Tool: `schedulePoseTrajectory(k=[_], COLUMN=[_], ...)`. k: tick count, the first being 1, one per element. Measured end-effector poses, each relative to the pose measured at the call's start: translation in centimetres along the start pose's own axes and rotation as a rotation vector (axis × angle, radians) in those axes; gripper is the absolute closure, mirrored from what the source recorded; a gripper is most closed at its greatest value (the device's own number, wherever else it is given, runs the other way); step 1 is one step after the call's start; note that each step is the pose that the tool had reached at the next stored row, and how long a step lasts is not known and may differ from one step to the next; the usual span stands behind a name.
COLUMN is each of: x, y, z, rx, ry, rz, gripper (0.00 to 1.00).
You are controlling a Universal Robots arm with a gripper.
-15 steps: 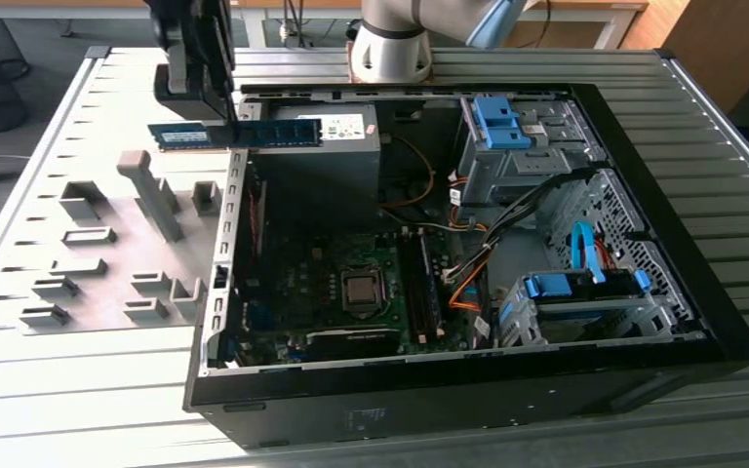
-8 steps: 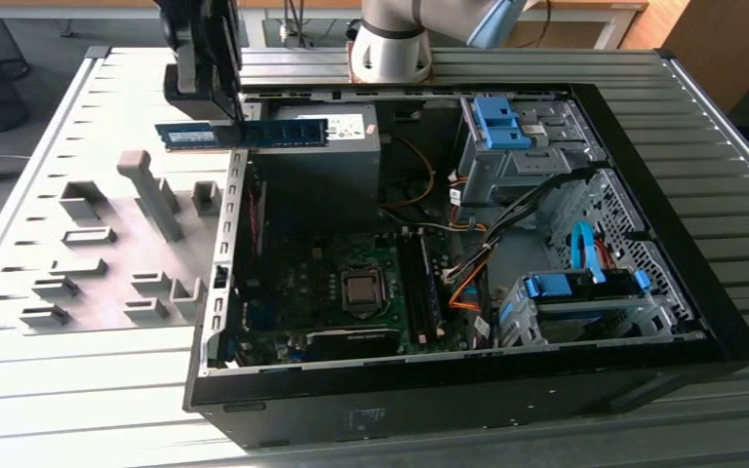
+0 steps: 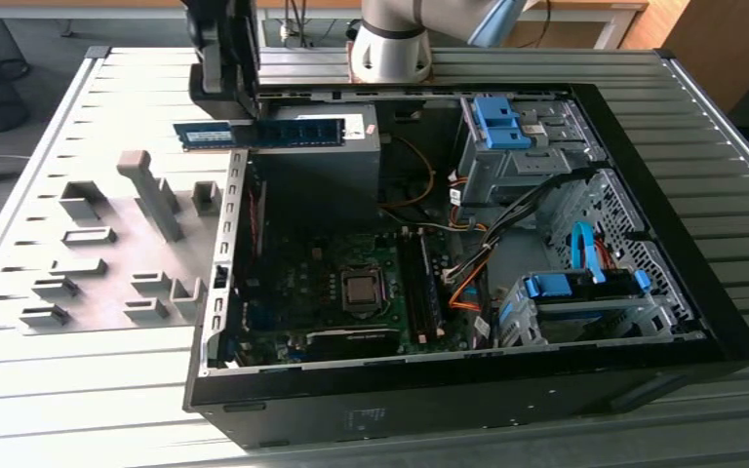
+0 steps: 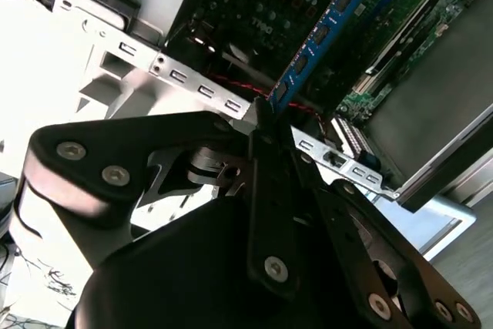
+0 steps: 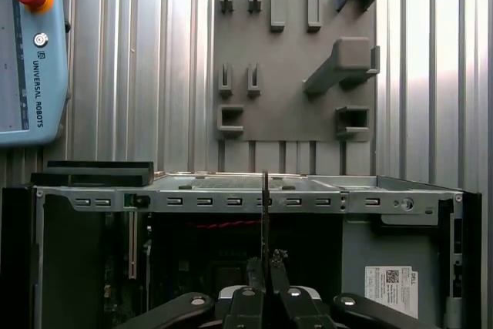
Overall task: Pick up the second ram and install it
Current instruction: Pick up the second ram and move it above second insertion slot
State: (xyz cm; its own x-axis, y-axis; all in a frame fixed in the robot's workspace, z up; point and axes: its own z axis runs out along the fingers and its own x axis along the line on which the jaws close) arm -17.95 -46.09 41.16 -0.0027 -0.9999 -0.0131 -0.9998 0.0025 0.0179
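Fingers [image 4: 269,182] of the black gripper [image 3: 250,121] are clamped on the second ram [image 3: 299,133], a long, thin blue-green memory stick. It is held level across the open black computer case's [image 3: 726,331] wall on the exterior view's left, above the green motherboard [image 3: 309,283].

One ram [image 3: 303,131]; one computer case [image 3: 479,402]; one grey holder plate [image 3: 112,261]

The black gripper [image 3: 247,127] hides a stretch near the middle of the long, flat blue-green memory stick [image 3: 303,133]. The pale grey robot arm [image 3: 394,44] runs off the exterior view's top edge.
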Motion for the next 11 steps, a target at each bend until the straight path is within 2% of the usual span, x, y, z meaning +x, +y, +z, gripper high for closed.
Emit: schedulePoseTrajectory(k=[6, 11], x=[-0.01, -0.01], y=[-2.02, -4.24], z=[0.0, 0.03], rx=[0.0, 0.0], ry=[0.0001, 0.0], rz=[0.001, 0.001], gripper=[0.86, 0.86])
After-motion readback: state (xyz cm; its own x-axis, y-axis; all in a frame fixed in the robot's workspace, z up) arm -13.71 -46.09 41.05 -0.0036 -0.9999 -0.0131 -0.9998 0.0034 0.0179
